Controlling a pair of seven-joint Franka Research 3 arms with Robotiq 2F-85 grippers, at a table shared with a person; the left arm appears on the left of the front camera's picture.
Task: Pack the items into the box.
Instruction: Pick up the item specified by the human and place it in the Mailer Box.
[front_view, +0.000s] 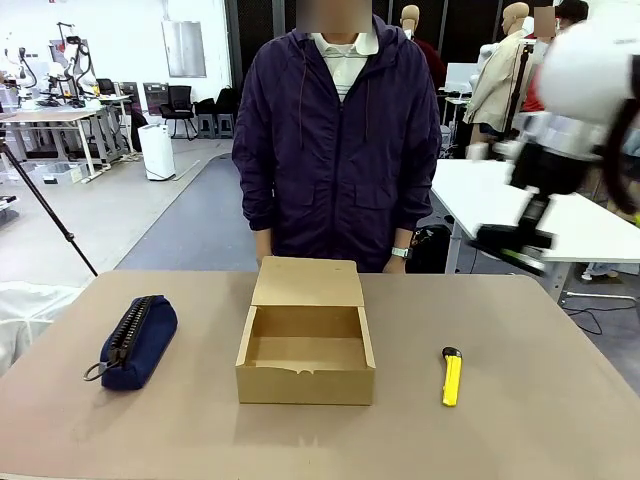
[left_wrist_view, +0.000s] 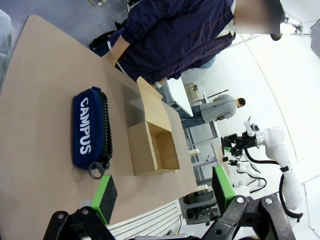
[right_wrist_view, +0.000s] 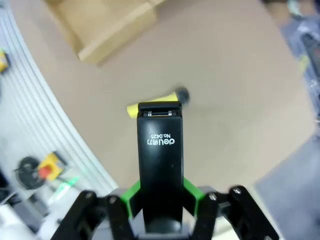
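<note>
The tan box (front_view: 305, 352) stands open at the table's middle, its flap lid raised toward the person; it also lies in the left wrist view (left_wrist_view: 151, 146) and at the top of the right wrist view (right_wrist_view: 102, 27). A yellow utility knife (front_view: 452, 378) lies on the table right of the box, partly hidden behind the stapler in the right wrist view (right_wrist_view: 134, 109). My right gripper (right_wrist_view: 161, 196) is shut on a black stapler (right_wrist_view: 160, 150), held blurred above the table's far right (front_view: 512, 246). My left gripper (left_wrist_view: 164, 188) is open and holds nothing, high above the table's left.
A navy zip pencil case (front_view: 137, 340) marked CAMPUS (left_wrist_view: 89, 131) lies left of the box. A person in a dark jacket (front_view: 338, 140) stands at the far edge behind the box. Bare tabletop (front_view: 540, 340) surrounds the knife.
</note>
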